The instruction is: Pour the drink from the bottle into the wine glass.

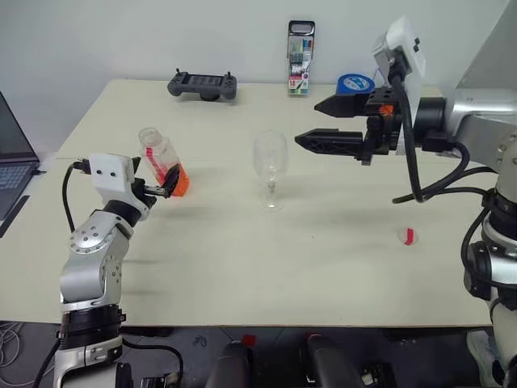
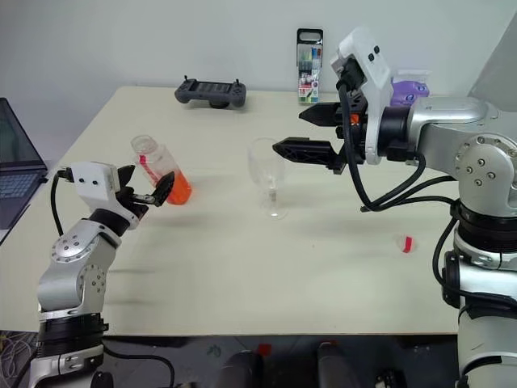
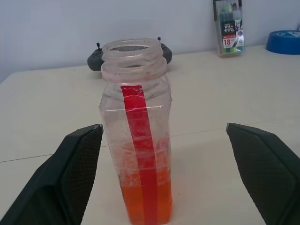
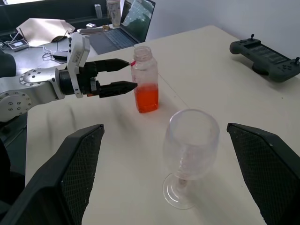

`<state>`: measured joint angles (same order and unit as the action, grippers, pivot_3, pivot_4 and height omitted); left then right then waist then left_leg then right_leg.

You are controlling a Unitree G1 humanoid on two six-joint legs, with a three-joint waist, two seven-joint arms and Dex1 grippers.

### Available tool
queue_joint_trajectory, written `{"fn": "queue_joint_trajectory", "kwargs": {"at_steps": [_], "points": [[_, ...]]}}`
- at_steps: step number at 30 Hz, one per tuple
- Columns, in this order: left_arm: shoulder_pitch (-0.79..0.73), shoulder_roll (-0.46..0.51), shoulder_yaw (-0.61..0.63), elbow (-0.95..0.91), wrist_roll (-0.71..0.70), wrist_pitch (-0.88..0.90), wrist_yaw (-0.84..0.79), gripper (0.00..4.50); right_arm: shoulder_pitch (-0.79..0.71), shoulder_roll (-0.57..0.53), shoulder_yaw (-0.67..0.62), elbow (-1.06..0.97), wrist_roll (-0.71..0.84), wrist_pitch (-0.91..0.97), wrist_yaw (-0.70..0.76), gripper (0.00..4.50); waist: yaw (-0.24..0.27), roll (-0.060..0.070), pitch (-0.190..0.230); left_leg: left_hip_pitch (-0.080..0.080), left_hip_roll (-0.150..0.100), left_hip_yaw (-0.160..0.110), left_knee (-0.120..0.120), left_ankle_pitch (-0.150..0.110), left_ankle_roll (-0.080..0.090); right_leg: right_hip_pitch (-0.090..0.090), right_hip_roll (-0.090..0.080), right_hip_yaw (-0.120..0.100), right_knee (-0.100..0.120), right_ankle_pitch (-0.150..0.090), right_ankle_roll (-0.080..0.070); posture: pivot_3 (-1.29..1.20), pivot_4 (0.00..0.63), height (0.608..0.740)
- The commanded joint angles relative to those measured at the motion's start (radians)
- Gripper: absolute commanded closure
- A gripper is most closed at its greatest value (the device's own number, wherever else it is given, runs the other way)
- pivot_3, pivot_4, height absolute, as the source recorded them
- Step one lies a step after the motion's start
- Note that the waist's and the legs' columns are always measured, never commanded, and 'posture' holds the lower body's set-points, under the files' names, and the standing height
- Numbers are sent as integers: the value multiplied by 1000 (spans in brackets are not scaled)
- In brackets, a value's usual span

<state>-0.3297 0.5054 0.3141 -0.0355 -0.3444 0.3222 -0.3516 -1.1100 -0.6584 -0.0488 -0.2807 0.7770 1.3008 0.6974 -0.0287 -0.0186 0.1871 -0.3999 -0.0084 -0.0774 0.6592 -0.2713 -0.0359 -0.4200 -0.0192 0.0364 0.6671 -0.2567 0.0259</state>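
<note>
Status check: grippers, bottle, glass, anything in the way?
Both grippers open, left at the bottle, right beside the glass. Bottle uncapped, upright, drink low. Glass empty. Cap lies aside; path clear.

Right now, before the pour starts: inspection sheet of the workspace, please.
Surface: beige table, dry, no spills seen.
Job's things: bottle upright, uncapped, drink filling its lower part; wine glass upright, empty, mid-table.
Clutter: cap lying near the table's right side; game controller, marker pack and blue tape roll at the far edge.
Grippers: left gripper open, fingers just short of the bottle, not touching; right gripper open, raised beside the glass.
Cables: black cables on both forearms; none on the table.
Surroundings: laptop left of the table, pale wall behind.
</note>
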Motion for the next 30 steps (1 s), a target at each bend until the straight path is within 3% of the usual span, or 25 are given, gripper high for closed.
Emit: {"fn": "queue_joint_trajectory", "kwargs": {"at_steps": [1, 23, 26, 30], "points": [[-36, 14, 25, 22, 1, -33, -6, 0, 1, -11, -8, -30, 7, -21, 1, 25, 0, 0, 0, 0, 0, 0, 0, 0, 0, 0, 0, 0, 0, 0, 0, 0, 150, 740], [-375, 12, -47, 642, 89, -345, -165, 0, 16, -11, -13, -38, 4, -19, -41, 25, 0, 0, 0, 1, -1, 1, 4, 0, 0, -3, 1, -3, 11, 0, 0, 0, 150, 740], [-391, 13, -49, 675, 95, -371, -171, 564, 18, -11, -17, -42, 5, -16, -48, 0, -1, 0, 0, 1, -1, 0, 4, 0, 0, -3, 0, -3, 11, 0, 0, 0, 150, 740], [-410, 24, -46, 707, 100, -405, -179, 1830, 32, -16, -19, -62, -20, -70, -57, 0, 0, 0, 0, 1, -1, 0, 4, 0, 0, -3, 0, -3, 11, 0, 0, 0, 150, 740]]}}
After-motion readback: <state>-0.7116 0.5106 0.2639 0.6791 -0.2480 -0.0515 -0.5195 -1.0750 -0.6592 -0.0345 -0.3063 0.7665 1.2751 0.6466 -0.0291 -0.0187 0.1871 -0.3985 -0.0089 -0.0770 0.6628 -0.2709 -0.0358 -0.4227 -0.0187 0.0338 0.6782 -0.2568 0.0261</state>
